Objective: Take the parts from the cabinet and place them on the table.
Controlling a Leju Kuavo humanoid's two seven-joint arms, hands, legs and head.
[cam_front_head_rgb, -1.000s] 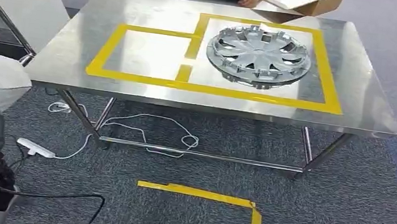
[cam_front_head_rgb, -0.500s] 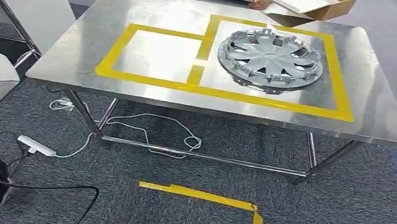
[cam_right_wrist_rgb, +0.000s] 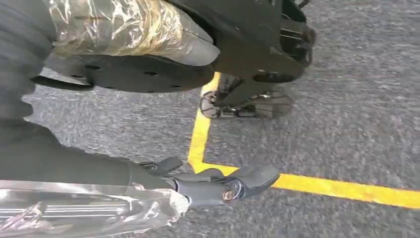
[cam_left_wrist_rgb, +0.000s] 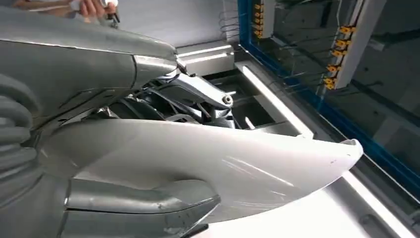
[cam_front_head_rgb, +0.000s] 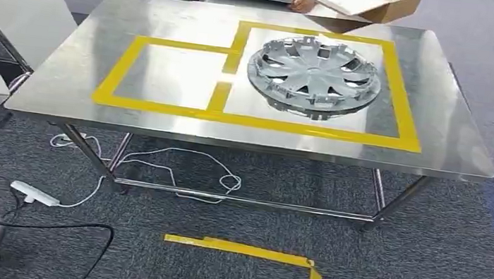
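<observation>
Head view: ribbed silver hubcap [cam_front_head_rgb: 315, 75], steel table [cam_front_head_rgb: 59, 81].

A rectangular stainless-steel table [cam_front_head_rgb: 59, 81] on thin metal legs stands on dark grey carpet floor [cam_front_head_rgb: 426, 275]. Yellow tape on the tabletop marks two adjoining outlines [cam_front_head_rgb: 215, 97]. A round silver plastic hubcap [cam_front_head_rgb: 316, 73] lies flat on the table inside the larger outline; the smaller outline is just beside the hubcap. On the floor, a white cable [cam_front_head_rgb: 177, 166] loops beneath the table, and an L-shaped strip of yellow floor tape [cam_front_head_rgb: 251, 252] lies on the carpet in front of the table.
</observation>
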